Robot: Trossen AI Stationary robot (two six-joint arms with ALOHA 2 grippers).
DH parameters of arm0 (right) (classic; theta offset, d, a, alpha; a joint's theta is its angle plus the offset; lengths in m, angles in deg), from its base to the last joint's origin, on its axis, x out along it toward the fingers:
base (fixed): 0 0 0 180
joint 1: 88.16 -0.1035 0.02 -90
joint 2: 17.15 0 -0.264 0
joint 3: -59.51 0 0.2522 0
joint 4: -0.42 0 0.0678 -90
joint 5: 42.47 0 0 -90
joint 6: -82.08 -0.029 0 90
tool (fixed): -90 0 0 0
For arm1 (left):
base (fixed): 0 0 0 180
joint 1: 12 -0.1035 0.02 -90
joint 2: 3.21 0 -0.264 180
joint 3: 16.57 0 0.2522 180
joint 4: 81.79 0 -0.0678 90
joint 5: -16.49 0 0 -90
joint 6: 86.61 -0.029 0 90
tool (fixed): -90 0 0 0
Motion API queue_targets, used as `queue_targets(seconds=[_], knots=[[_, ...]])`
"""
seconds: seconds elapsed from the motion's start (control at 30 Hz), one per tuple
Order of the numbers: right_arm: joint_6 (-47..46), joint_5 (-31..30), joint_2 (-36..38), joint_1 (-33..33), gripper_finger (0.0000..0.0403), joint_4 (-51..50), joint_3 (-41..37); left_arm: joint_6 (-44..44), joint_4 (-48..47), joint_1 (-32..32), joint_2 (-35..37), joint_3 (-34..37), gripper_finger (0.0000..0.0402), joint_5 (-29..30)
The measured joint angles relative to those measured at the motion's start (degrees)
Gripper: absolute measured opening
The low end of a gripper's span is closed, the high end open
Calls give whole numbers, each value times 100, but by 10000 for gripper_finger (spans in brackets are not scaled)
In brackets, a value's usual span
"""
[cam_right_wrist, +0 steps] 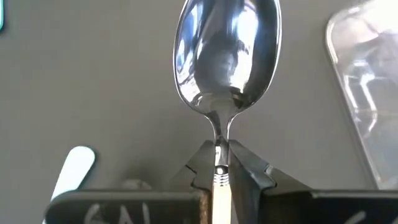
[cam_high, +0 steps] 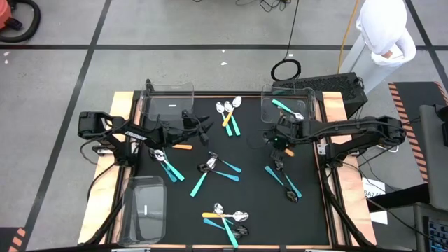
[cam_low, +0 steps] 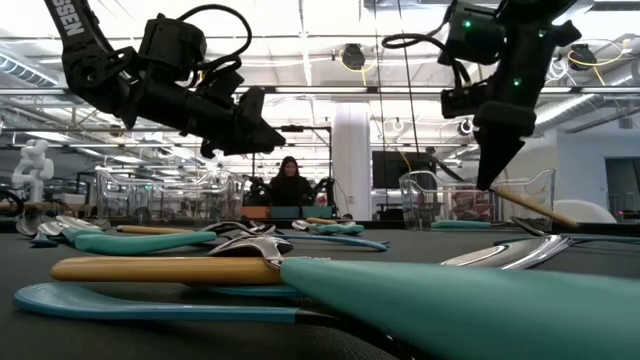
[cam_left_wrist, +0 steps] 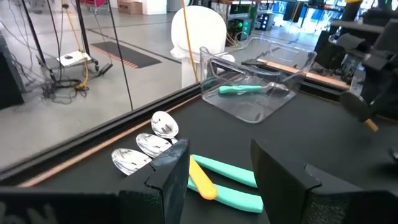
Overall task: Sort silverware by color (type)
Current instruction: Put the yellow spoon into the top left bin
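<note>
Between the fingers of the right end effector (cam_right_wrist: 217,171) sits the neck of an orange-handled spoon (cam_right_wrist: 227,59), its shiny silver bowl pointing forward past the fingertips; the fingers are closed narrowly on it. Seen from above, this end effector (cam_high: 278,142) hangs over the black bench (cam_high: 252,189), just beside a clear bin (cam_high: 287,105) at the far right that already holds a teal-handled piece (cam_high: 283,108). On the low camera the orange handle (cam_low: 530,205) sticks out sideways below the dark fingers, clear of the bench surface.

Just below the right end effector, on the bench, lies a pair of teal-handled utensils with dark heads (cam_high: 283,182).

Across the bench, the left end effector (cam_high: 199,126) hovers with its fingers set wide apart and nothing between them. Ahead of it lies a small cluster (cam_left_wrist: 180,165): three silver spoon bowls side by side, two with teal handles and one with an orange handle. To its near side rest more teal-handled pieces (cam_high: 168,166) and a lone orange handle (cam_high: 182,147). A second clear bin (cam_high: 168,101) stands just behind the left end effector, and a third (cam_high: 145,206) sits at the near left corner.

More silverware lies in a mixed pile (cam_high: 225,220) at the near edge and another group (cam_high: 213,171) at mid-bench.
</note>
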Motion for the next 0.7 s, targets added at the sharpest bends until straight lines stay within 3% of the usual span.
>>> queue_targets(seconds=[0.5,0.7], knots=[[537,-1,0,0,22,916,-24,315,-63,135,0,0,173,-236],[711,-464,0,177,22,594,-44,313,-93,150,0,0,173,-238]])
